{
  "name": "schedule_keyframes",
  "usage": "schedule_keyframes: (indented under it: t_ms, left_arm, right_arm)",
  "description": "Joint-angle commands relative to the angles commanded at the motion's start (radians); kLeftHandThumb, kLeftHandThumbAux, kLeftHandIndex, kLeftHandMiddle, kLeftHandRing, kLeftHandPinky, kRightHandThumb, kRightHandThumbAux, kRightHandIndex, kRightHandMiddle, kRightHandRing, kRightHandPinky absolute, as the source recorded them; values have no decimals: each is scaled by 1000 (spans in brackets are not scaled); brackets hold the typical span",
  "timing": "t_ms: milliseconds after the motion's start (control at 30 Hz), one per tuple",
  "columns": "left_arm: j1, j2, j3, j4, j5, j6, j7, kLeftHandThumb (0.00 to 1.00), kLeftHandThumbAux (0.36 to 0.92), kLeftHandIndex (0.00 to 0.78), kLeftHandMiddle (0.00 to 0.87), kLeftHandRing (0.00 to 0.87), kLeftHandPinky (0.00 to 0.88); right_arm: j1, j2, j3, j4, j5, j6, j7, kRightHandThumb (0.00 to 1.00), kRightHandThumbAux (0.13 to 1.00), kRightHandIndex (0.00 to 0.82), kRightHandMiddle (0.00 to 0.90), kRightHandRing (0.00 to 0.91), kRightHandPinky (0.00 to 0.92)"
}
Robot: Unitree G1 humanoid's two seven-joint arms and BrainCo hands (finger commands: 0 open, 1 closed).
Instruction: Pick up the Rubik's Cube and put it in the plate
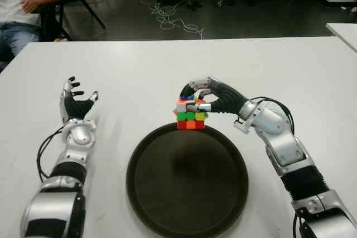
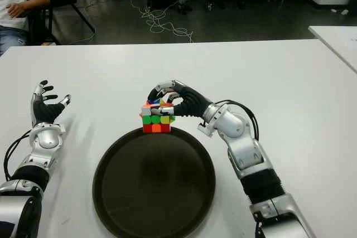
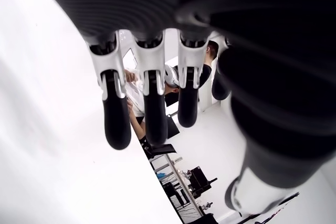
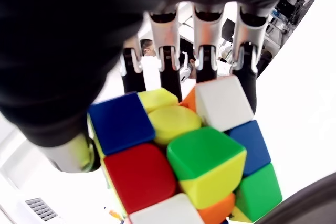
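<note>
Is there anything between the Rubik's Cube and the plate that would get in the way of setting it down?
Nothing visible. The right robot hand grips the Rubik's Cube at the far rim of the plate, whose dark surface is bare. The left robot hand is open, off to the plate's left.

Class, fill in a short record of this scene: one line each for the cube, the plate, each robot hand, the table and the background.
cube: Rubik's cube, gripped at the plate's far rim
plate: dark round plate, nothing inside it
right hand: right hand, fingers wrapped over the cube's top
left hand: left hand, fingers spread, holding nothing, left of the plate
table: white table
background: seated person, floor cables
</note>
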Motion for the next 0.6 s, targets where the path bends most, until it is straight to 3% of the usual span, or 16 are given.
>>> schedule_keyframes:
  t_ms: [167,333,600]
  left_arm:
    - [1,0,1,-2,0,1,-2,125,777,129,240,298,389]
    - [1,2,-5,-4,9,1,6,140,781,129,232,313,455]
    - [1,2,-8,-8,12,4,5,156,797,130,247,334,484]
  right_arm:
    - [11,-5,-2,-18,22,20,26,695,721,439,802,808,795]
    - [28,-12,-8,-61,51,46,61,697,720,439,803,806,788]
    - [43,-22,-15,-121,136,42,138,697,718,440,808,809,794]
